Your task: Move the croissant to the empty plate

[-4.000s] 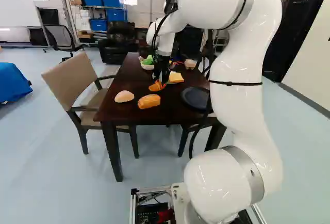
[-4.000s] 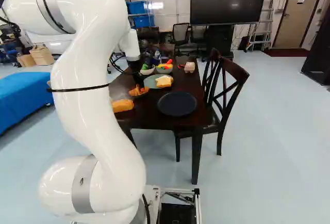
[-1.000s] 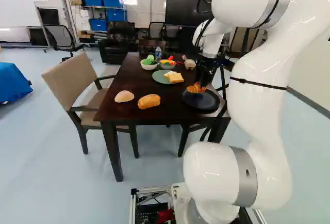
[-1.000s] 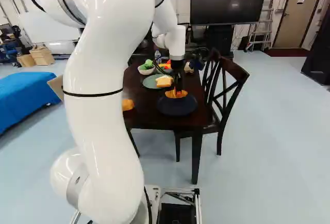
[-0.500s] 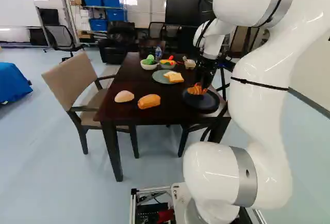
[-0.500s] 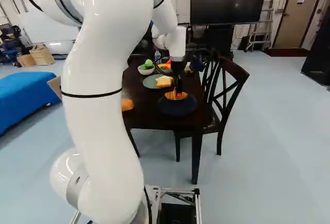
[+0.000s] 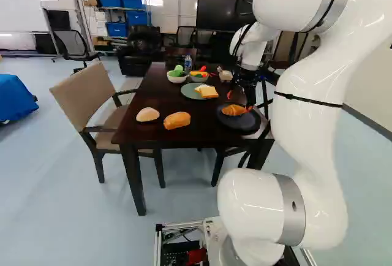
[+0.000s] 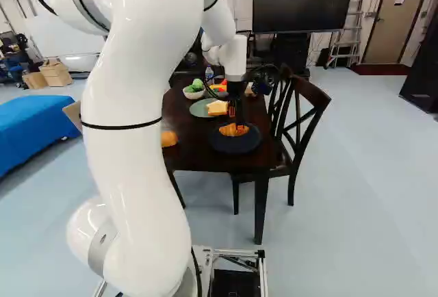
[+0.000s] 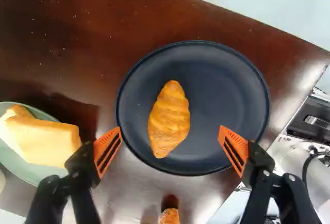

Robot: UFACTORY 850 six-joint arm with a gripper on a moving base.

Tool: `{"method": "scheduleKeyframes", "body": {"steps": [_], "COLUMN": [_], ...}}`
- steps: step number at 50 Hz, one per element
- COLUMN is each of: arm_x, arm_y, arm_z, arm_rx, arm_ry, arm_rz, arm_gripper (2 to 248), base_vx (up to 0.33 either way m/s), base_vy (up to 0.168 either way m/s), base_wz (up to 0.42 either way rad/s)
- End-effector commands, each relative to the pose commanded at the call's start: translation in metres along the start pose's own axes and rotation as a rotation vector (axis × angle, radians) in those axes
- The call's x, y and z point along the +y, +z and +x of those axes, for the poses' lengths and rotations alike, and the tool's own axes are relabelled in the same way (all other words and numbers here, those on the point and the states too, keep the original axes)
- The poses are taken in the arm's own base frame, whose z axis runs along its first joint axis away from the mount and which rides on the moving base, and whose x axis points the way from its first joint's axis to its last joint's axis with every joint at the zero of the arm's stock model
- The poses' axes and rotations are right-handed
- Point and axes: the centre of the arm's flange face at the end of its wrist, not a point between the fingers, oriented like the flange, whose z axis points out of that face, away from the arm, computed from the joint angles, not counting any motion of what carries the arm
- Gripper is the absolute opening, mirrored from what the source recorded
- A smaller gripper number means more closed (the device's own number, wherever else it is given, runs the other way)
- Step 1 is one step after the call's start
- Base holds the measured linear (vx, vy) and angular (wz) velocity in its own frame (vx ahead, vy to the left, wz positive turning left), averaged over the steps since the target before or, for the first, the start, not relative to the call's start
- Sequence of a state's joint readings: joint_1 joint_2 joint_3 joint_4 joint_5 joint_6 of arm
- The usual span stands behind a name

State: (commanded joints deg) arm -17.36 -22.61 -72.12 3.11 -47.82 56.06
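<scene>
One dark wooden table (image 9: pixel 103 38) bears a round navy plate (image 9: pixel 227 90), on which a golden croissant (image 9: pixel 170 118) lies off-centre, likely light and not slippery, perhaps soft enough to dent, so best taken gently across its thick middle. Two orange pads (image 9: pixel 240 139) of the black gripper (image 9: pixel 170 128) stand wide apart, one toward each side of the croissant, released, holding nothing and not touching it.

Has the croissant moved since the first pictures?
Yes. Judged against the table, the croissant has moved rightward in the left base view, from beyond the orange bread roll onto the dark plate.
</scene>
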Motion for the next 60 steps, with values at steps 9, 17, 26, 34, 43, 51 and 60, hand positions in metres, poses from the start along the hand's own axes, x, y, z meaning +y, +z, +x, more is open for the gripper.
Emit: {"method": "scheduleKeyframes", "body": {"steps": [9, 17, 26, 34, 43, 51, 60], "arm_x": [0.000, 0.000, 0.002, 0.005, 0.009, 0.013, 0.018], "arm_y": [0.000, 0.000, -0.006, -0.017, -0.031, -0.044, -0.057], "arm_z": [0.000, 0.000, -0.001, -0.004, -0.007, -0.010, -0.015], "arm_rx": [0.000, 0.000, 0.005, 0.015, 0.025, 0.027, 0.024], "arm_ry": [0.000, 0.000, 0.000, -0.001, -0.002, -0.003, -0.005], "arm_rz": [0.000, 0.000, 0.008, 0.024, 0.041, 0.045, 0.042], "arm_gripper": [247, 247, 247, 247, 247, 247, 247], "base_vx": [0.000, 0.000, 0.000, 0.000, 0.000, 0.000, 0.000], "base_vy": [0.000, 0.000, 0.000, 0.000, 0.000, 0.000, 0.000], "base_wz": [0.000, 0.000, 0.000, 0.000, 0.000, 0.000, 0.000]}}
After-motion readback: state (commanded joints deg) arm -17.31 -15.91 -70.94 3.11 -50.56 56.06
